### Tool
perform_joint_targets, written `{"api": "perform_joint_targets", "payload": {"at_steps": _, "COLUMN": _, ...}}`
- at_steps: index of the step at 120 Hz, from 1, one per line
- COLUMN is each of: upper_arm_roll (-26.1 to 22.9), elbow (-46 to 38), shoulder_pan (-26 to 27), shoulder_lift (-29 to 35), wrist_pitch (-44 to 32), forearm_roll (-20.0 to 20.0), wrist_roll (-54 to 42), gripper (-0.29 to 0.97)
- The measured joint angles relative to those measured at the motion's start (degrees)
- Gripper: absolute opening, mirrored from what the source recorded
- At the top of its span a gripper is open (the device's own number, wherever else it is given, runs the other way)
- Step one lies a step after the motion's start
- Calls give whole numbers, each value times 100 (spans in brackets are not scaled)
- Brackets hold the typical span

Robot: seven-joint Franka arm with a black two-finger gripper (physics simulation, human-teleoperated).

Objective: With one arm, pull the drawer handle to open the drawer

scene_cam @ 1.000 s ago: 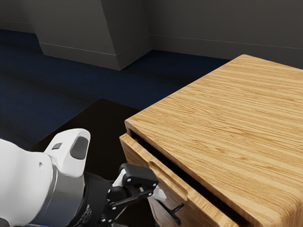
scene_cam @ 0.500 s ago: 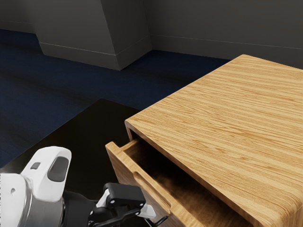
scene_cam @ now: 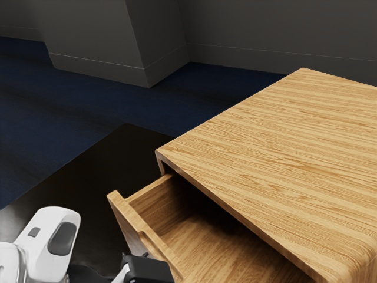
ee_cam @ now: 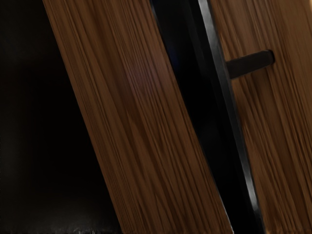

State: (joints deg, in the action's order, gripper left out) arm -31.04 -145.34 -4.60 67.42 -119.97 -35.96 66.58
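In the exterior view the drawer [scene_cam: 177, 230] stood well out of the cabinet [scene_cam: 283, 159], its front drawn toward the exterior view's lower left. My gripper [scene_cam: 144, 271] sat low at the near edge, just in front of that drawer front, with my white forearm [scene_cam: 50, 242] to its left. I could not tell from here whether the gripper was closed on the handle or merely beside it.

I judged the main risk to be the handle slipping free if my hold was loose, which would leave the drawer where it was. A pull off the line of the runners could also have skewed the box and jammed it. My arm looked drawn close in, so I might have run short of travel.

The drawer was a light, grained wooden box, open at the top. What showed of its inside was bare, and its far part lay shadowed under the cabinet top.

In the wrist view the handle [ee_cam: 222, 83] was a slim dark bar with a bright edge. A short dark post [ee_cam: 249, 62] held it off the wooden drawer front [ee_cam: 278, 146]. A broad wooden panel [ee_cam: 141, 126] lay beside it; I could not tell which part that was.
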Motion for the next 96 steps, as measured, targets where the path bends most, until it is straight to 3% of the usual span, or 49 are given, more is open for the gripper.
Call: {"api": "perform_joint_targets", "payload": {"at_steps": 96, "upper_arm_roll": 295, "elbow": -11, "shoulder_pan": 138, "shoulder_lift": 569, "wrist_pitch": 518, "forearm_roll": 158, "wrist_roll": 4, "gripper": 67}}
